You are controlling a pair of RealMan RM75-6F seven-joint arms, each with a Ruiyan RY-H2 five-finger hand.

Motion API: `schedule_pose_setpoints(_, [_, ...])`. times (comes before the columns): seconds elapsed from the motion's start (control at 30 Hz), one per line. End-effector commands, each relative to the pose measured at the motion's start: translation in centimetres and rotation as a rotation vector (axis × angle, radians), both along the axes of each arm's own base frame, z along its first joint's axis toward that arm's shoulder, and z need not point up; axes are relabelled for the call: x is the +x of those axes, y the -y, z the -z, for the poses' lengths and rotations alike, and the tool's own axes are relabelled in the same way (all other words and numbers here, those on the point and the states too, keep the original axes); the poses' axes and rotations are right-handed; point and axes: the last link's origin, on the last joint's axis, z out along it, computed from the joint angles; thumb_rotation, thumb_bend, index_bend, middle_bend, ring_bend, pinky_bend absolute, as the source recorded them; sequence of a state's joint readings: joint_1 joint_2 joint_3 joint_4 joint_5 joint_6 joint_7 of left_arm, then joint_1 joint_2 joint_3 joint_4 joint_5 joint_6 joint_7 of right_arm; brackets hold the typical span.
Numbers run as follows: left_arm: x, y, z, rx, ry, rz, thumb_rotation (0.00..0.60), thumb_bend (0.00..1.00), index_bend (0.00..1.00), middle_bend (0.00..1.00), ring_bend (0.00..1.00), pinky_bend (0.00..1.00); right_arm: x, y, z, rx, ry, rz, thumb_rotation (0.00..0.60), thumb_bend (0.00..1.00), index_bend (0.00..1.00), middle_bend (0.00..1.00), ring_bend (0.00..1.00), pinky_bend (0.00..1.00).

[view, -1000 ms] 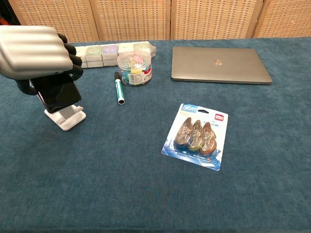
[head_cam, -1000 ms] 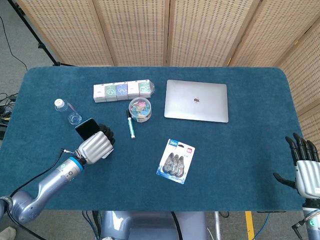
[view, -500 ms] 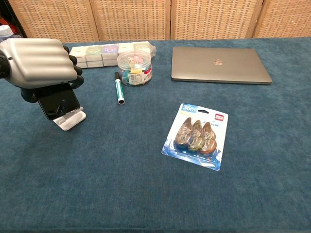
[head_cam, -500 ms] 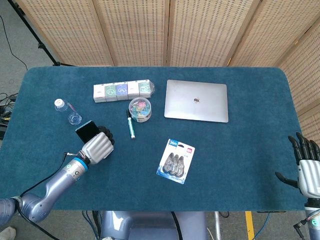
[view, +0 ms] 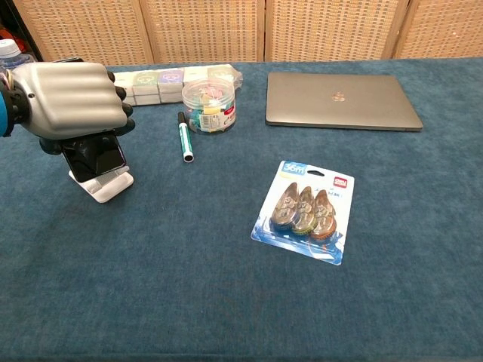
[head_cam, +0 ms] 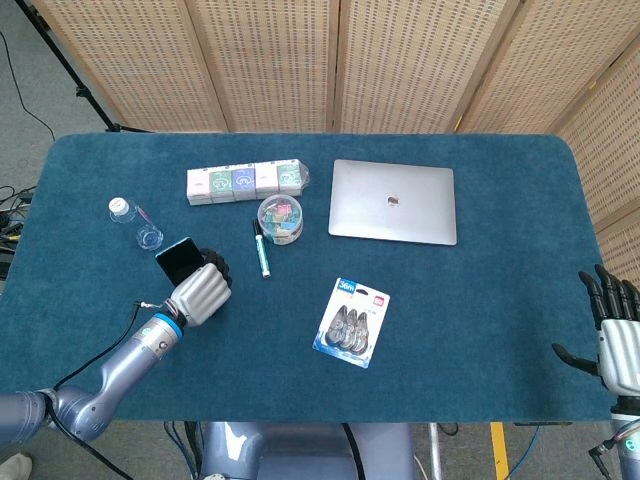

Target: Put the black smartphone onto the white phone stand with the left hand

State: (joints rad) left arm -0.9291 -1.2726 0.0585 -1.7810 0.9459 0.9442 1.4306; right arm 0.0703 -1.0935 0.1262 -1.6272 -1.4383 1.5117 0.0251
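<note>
Our left hand (view: pixel 69 102) gripped the phone (view: pixel 93 155) just above the stand (view: pixel 106 183). Let go off-centre, it could slide off or tip the stand, we judged.

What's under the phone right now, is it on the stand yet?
In the chest view the white phone stand sits directly beneath the black smartphone, which the left robot hand grips. The hand covers the phone's top; whether its lower edge is seated is unclear.

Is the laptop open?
No, the laptop lies flat with its lid closed on the table.
</note>
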Motion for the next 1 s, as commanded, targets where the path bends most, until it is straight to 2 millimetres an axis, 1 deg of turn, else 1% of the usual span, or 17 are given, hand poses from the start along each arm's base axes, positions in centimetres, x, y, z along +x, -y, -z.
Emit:
schedule_pose_setpoints(0.03, [-0.1,0.0,0.1,0.005,-0.005,-0.009,0.600,0.25,0.56,0.37,0.28,0.42,0.0,0.0,0.0,0.000,0.001,0.000,0.600,0.00,0.00,0.00,0.00,0.00])
schedule_pose_setpoints(0.43, [-0.2,0.1,0.8,0.007,-0.034,-0.018,0.600,0.25,0.56,0.37,0.28,0.42,0.0,0.0,-0.1,-0.001,0.001,0.004,0.600,0.00,0.00,0.00,0.00,0.00])
schedule_pose_setpoints(0.83, [-0.3,0.1,1.9,-0.009,-0.037,-0.013,0.600,0.25,0.56,0.36,0.28,0.42,-0.1,0.1,-0.2,-0.003,0.008,0.009,0.600,0.00,0.00,0.00,0.00,0.00])
schedule_pose_setpoints(0.93, [-0.4,0.2,1.8,-0.010,-0.029,-0.026,0.600,0.22,0.52,0.31,0.28,0.42,-0.1,0.1,-0.2,-0.002,0.009,0.008,0.600,0.00,0.00,0.00,0.00,0.00])
schedule_pose_setpoints(1.0, [-0.4,0.2,1.8,-0.010,-0.027,-0.040,0.600,0.18,0.44,0.22,0.27,0.42,-0.1,0.1,-0.2,-0.001,0.009,0.009,0.600,0.00,0.00,0.00,0.00,0.00])
